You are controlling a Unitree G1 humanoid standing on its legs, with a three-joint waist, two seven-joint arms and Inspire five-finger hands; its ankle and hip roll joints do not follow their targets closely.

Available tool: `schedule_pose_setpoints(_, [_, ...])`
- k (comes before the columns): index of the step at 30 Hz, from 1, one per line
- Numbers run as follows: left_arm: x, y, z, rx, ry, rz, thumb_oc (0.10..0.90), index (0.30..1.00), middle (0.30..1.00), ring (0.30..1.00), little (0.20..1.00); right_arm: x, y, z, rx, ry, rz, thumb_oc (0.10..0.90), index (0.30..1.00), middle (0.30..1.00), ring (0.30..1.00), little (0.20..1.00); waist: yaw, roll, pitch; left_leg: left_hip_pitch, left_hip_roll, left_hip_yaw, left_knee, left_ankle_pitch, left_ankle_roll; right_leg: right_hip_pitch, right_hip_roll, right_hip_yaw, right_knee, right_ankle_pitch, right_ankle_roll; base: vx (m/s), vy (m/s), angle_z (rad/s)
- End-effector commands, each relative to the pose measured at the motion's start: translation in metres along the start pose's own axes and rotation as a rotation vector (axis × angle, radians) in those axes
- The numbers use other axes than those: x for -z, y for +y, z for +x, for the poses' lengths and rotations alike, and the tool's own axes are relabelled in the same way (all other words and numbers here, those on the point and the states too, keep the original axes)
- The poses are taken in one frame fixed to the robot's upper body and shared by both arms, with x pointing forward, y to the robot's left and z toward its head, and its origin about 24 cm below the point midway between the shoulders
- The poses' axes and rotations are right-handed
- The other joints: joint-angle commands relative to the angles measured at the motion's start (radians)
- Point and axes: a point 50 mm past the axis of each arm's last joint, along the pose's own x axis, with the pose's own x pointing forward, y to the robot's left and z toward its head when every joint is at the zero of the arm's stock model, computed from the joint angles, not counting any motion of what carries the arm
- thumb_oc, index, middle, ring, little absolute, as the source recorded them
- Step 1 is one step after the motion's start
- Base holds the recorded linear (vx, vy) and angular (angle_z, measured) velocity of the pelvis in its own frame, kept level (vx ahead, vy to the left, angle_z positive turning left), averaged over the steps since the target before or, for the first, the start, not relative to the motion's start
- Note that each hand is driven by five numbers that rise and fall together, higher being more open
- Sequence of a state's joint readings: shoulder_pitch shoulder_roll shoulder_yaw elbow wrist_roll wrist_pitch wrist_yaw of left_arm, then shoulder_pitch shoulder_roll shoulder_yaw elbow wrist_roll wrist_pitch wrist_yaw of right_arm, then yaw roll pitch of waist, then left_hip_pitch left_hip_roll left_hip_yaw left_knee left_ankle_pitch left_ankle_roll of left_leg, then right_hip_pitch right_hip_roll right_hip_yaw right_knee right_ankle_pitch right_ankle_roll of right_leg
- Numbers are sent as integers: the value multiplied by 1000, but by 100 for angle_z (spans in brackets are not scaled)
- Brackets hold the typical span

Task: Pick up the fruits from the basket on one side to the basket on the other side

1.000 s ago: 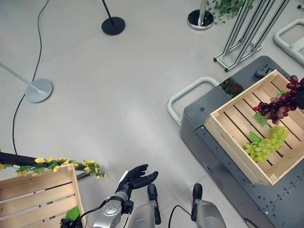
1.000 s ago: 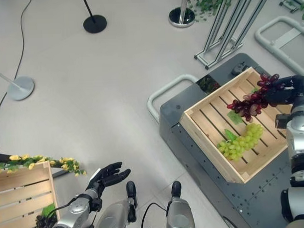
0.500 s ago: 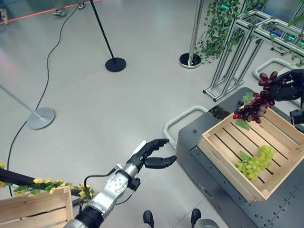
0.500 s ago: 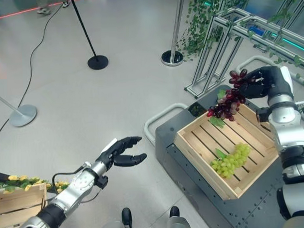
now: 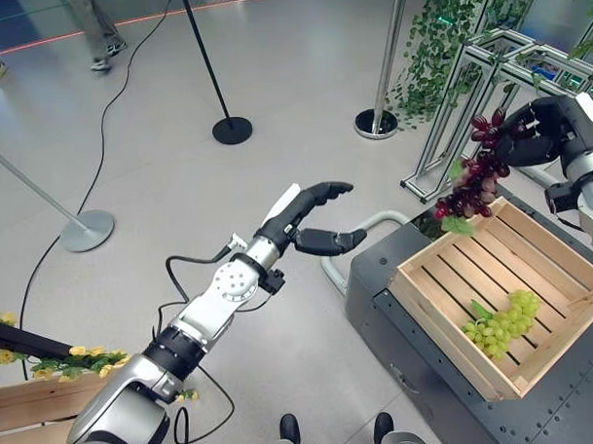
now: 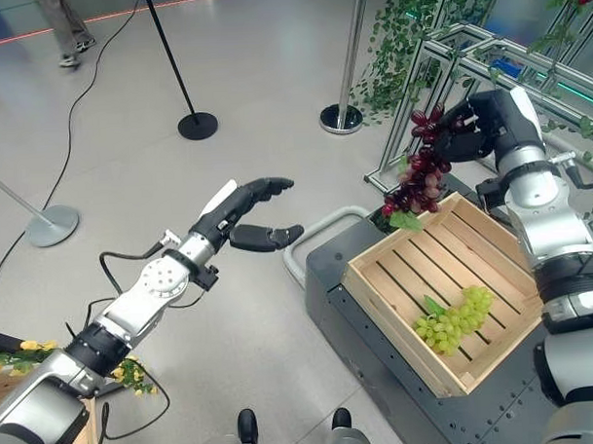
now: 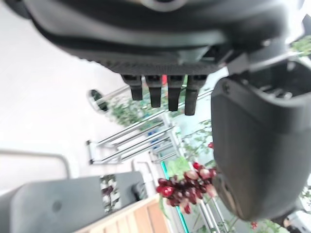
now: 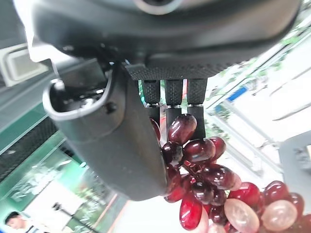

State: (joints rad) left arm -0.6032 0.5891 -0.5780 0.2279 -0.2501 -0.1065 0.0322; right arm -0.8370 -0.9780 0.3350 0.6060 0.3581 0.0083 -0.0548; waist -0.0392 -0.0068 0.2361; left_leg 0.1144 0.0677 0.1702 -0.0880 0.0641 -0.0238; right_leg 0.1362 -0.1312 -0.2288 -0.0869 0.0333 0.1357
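Here the right hand (image 6: 488,123), fingers pinching a dark-red grape bunch (image 6: 417,179) above the slatted wooden crate (image 6: 455,285), should pass it to the spread-fingered left hand (image 6: 243,219).

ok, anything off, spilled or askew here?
Nothing stands out. Red grapes hang from the right hand, above the crate's corner; green grapes lie inside. Left hand open in mid-air.
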Motion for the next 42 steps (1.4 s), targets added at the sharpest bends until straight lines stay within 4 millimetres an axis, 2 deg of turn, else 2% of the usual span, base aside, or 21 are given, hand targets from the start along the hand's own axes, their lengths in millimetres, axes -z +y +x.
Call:
schedule_pose_setpoints(1, [-31,20,21,-65,-111,-12,800,900,900,900,900,-78,-3,16,5,-272,2,400,300,300,300,300,5,-42,-189,22,60,1,1,-47,-67,-20,-15,43,8,29,-14,0,0,0])
schedule_pose_setpoints(6, [-32,20,28,-38,-83,-29,800,900,900,900,900,-89,9,18,-51,-294,6,400,300,300,300,300,4,-42,-200,19,60,-1,1,-48,-69,-15,-12,42,1,28,-11,-4,0,2])
schedule_pose_setpoints(14, [-37,17,43,40,-35,-75,800,900,900,900,900,-113,45,21,-172,-343,17,400,300,300,300,300,7,-38,-209,16,55,-3,1,-49,-67,-11,-10,42,0,22,-8,0,0,0])
schedule_pose_setpoints(18, [-40,18,47,31,-43,-83,800,900,900,900,900,-118,56,21,-215,-355,18,400,300,300,300,300,11,-38,-212,16,53,-6,1,-50,-67,-9,-10,40,0,19,-7,0,0,0])
schedule_pose_setpoints(19, [-42,19,49,13,-46,-82,800,900,900,900,900,-122,66,20,-252,-361,14,400,300,300,300,300,14,-39,-214,17,53,-8,1,-50,-66,-7,-10,39,0,18,-8,0,0,0])
schedule_pose_setpoints(27, [-46,25,55,-56,-30,-71,800,900,900,900,900,-133,97,16,-384,-371,26,400,300,300,300,300,23,-44,-216,20,53,-14,1,-48,-65,1,-9,36,0,12,-10,0,0,0])
schedule_pose_setpoints(33, [-38,18,59,-8,26,-89,800,900,900,900,900,-147,114,10,-453,-415,41,400,300,300,300,300,27,-45,-217,21,55,-17,1,-47,-67,5,-8,34,0,9,-10,0,0,0])
schedule_pose_setpoints(42, [-5,-13,52,152,186,-161,800,900,900,900,900,-176,125,0,-476,-514,83,400,300,300,300,300,33,-43,-215,23,53,-22,1,-48,-65,5,-10,37,0,8,-6,0,0,0])
